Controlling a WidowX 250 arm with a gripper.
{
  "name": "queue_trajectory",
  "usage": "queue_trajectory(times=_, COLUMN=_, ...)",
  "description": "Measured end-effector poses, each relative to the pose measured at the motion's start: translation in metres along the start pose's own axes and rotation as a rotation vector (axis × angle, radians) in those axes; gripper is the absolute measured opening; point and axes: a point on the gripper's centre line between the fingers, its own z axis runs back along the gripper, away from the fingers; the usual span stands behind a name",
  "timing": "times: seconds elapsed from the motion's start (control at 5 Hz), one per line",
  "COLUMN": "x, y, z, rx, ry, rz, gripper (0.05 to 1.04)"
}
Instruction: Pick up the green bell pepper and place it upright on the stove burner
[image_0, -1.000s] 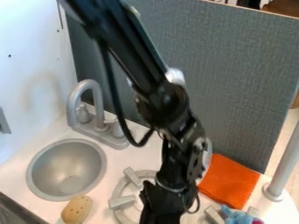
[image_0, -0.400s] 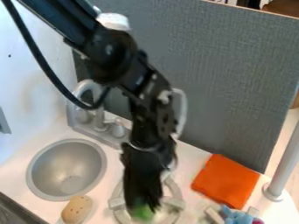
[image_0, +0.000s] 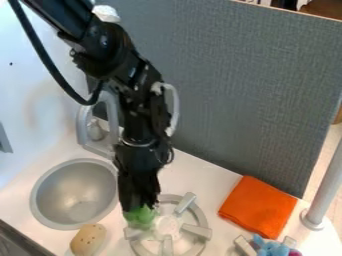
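Black gripper (image_0: 139, 206) at lower centre-left of frame, closed around soft-looking green thing (image_0: 140, 218). Grasp done, release not. Green thing at upper left side of round grey burner (image_0: 196, 230); can't tell from here whether it touches burner or hangs just above. Metal sink (image_0: 75, 196) to left, tan spotted thing (image_0: 88, 239) at lower left, beside sink. Orange cloth (image_0: 258, 206) flat on desk (image_0: 198, 173), lower right; blue toy (image_0: 272, 247) near bottom edge, by cloth.

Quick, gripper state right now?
Gripper: closed on a green object, at the edge of the stove burner; what the object is, I can't tell.
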Motion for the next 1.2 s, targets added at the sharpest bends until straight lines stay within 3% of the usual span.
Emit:
queue_trajectory(times=0.4, x=0.029, y=0.012, z=-0.020, rx=-0.078, ry=0.032, rz=0.016, gripper=0.109)
queue_trajectory(times=0.8, x=0.048, y=0.003, z=-0.023, rx=-0.098, ry=0.042, rz=-0.009, gripper=0.109)
queue_trajectory(times=1.2, x=0.053, y=0.003, z=-0.038, rx=-0.111, ry=0.072, rz=-0.001, gripper=0.109)
